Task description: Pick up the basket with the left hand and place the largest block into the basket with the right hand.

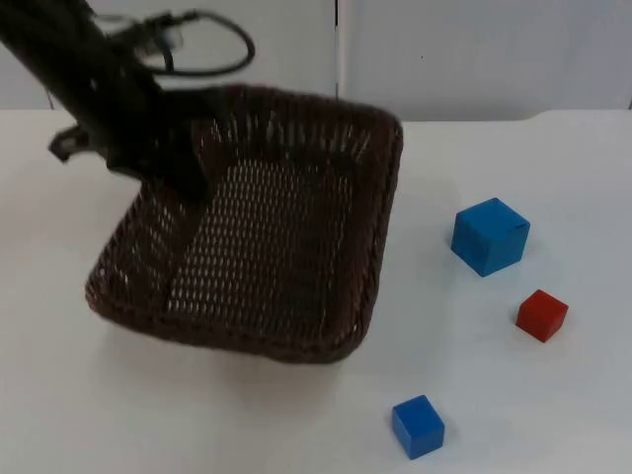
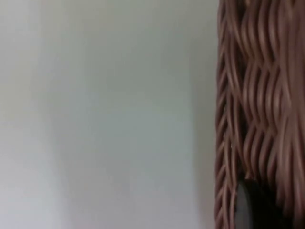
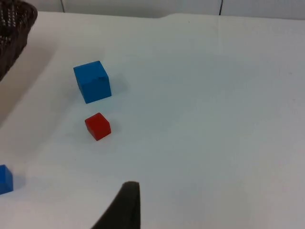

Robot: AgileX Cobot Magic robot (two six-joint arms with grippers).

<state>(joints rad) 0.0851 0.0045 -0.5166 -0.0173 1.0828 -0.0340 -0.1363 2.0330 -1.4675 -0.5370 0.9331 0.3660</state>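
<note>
A dark brown wicker basket hangs tilted above the table's left half. My left gripper is shut on its left rim. In the left wrist view the woven basket wall stands close beside one black fingertip. The largest block, a blue cube, rests on the table right of the basket; the right wrist view shows this big blue cube too. My right gripper waits above the table, well away from the blocks, with a corner of the basket beyond them.
A small red cube lies in front of the big blue one, and a small blue cube sits near the table's front edge. The right wrist view has the red cube and small blue cube. The grey partition wall closes the back.
</note>
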